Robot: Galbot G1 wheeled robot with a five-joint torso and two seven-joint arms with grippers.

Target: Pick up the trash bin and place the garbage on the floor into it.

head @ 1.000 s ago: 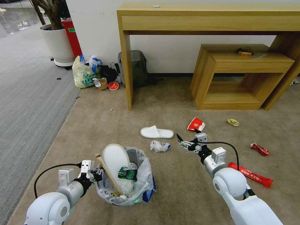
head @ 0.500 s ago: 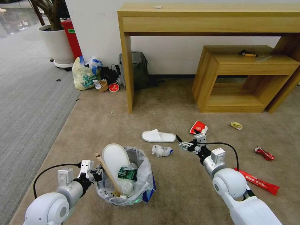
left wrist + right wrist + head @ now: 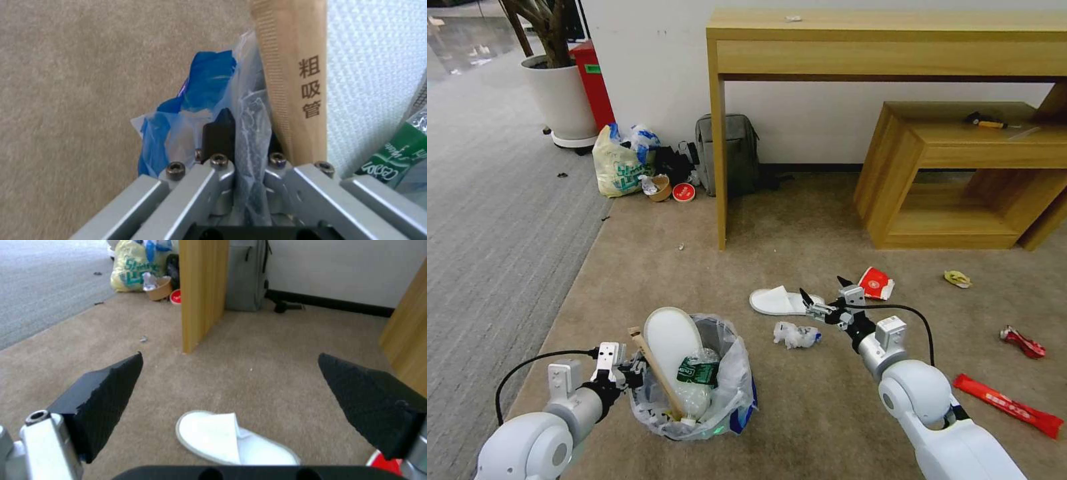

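Two pincers: left pincer clamped on the small round clear bag-lined trash bin, right pincer spread apart above a white slipper.

Two arms, glossy white rounded shells, big ball-shaped joints, grey metallic wrist cuffs. Small white boxy module on each wrist. Black cable loops from each wrist back along the forearm.

Left gripper: silver aluminium linkage bars, dark hex-socket screws along the top, black fingers.

Right gripper: same silver metal links, one screw at the finger base, black wedge-shaped fingers tapering to points, fine cross-hatched texture on inner faces. Black rounded housing at the wrist camera's near edge.
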